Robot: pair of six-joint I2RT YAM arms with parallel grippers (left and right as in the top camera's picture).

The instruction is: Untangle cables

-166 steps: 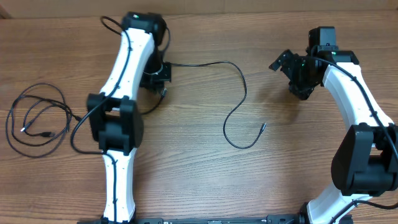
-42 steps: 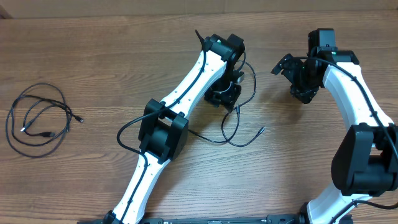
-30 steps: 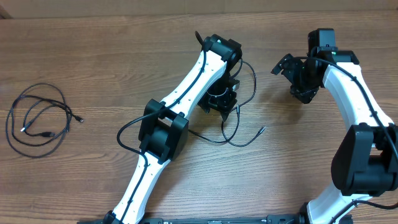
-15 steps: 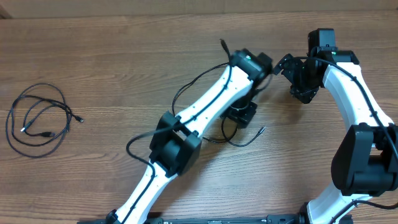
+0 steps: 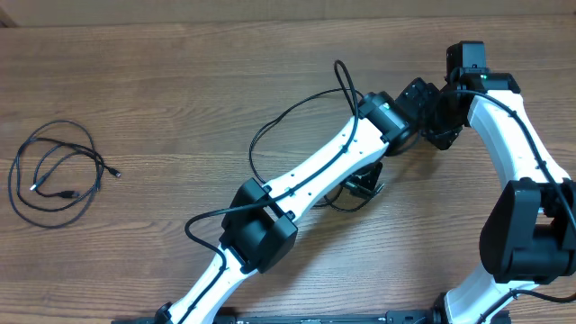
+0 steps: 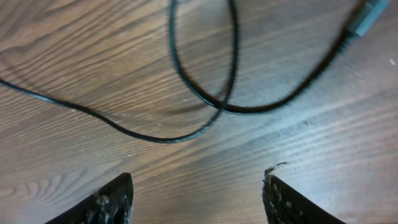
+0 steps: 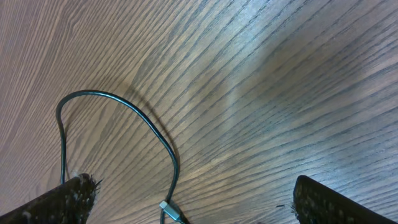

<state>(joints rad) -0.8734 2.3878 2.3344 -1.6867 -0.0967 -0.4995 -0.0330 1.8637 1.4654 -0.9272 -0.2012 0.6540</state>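
Cable loop (image 6: 217, 107) lies beneath the spread, empty left gripper (image 6: 199, 186); right gripper (image 7: 193, 186) gapes nearby; 1 coiled cable (image 5: 67, 193) sits far left.

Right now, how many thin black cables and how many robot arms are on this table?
Thin black cables: 2 (coiled cable at the far left, loose cable under the left arm)
Robot arms: 2 (left arm, right arm)
Total: 4

Two cables (image 5: 59, 149) (one coiled, one loose (image 6: 249, 109)), two white arms (image 5: 306, 180), one wooden table (image 5: 180, 81).
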